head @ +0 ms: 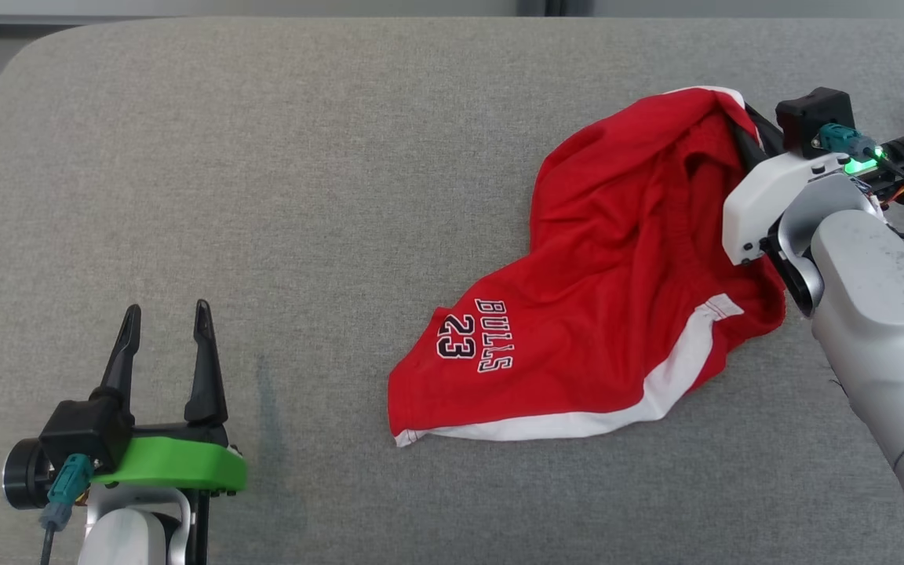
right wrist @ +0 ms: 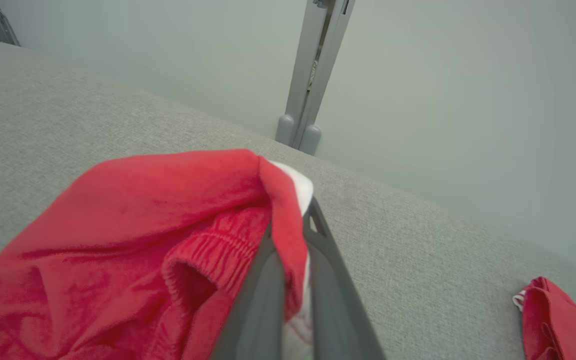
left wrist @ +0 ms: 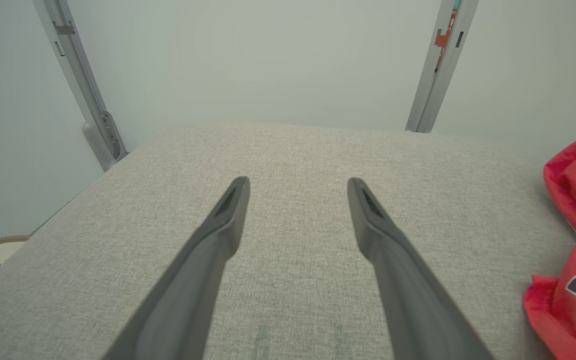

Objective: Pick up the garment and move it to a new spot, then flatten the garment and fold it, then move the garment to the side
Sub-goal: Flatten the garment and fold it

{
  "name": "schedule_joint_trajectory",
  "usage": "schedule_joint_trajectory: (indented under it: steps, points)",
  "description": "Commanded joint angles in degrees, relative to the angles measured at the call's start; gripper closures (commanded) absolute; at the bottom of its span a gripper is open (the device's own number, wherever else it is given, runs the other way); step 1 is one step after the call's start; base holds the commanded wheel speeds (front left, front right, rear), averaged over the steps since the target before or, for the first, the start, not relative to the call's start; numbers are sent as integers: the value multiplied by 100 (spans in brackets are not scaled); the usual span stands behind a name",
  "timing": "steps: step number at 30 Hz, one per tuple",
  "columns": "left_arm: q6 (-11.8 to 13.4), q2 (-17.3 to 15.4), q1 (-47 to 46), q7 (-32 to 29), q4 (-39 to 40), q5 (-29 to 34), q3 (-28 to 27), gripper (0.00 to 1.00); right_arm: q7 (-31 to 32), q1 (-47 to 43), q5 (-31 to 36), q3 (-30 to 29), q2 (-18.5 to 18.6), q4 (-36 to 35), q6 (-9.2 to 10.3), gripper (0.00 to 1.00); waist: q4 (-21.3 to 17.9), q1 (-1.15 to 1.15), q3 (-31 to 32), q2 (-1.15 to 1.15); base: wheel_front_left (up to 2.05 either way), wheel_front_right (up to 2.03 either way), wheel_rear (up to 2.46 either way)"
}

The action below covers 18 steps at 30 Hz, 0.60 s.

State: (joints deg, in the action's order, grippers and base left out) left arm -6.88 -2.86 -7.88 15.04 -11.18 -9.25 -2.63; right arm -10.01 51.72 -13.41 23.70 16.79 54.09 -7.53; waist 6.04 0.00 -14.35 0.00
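Tabletop (head: 264, 157) — wrist view shows right gripper (right wrist: 292, 225) pinching garment (right wrist: 133, 210), likely hem; left gripper (head: 167, 318) splayed.

Your work surface (head: 303, 157) is matt grey woven cloth, finely rough. The garment (head: 617, 275) on it is soft, matt red cloth with smooth white trim (head: 577, 424) and a gathered elastic waistband (right wrist: 208, 245). Well left of the garment, the left gripper (head: 167, 308) has smooth matt dark fingers (head: 202, 361) on a smooth green plastic mount (head: 177, 463). Just right of the garment, the forearm (head: 883, 314) is pale grey with a dull sheen.
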Motion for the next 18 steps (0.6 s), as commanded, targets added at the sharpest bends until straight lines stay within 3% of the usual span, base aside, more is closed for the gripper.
schedule_joint_trajectory:
  steps: [1, 2, 8, 18]
  points:
    - [-15, -9, -107, 15, -17, 2, 10, 0, -111, 137, -79, -38, -83, 207, 9, 32, 56, 0, -143, 0, 0, 0, 0]
    - [-17, -9, -132, 15, -34, 8, 35, 0, -178, 186, -136, -63, -133, 382, 9, 0, 61, 0, -160, 0, 0, 0, 0]
    - [-9, -10, -158, 14, -53, 29, 12, 0, -506, 340, -537, -451, -336, 572, 9, 0, -45, 0, -133, 0, 0, 0, 0]
    - [-35, -11, 90, 15, -64, 189, -146, 0, -515, -1227, -634, -1149, -49, -1930, 9, 0, -393, 0, 202, 0, 0, 0, 0]
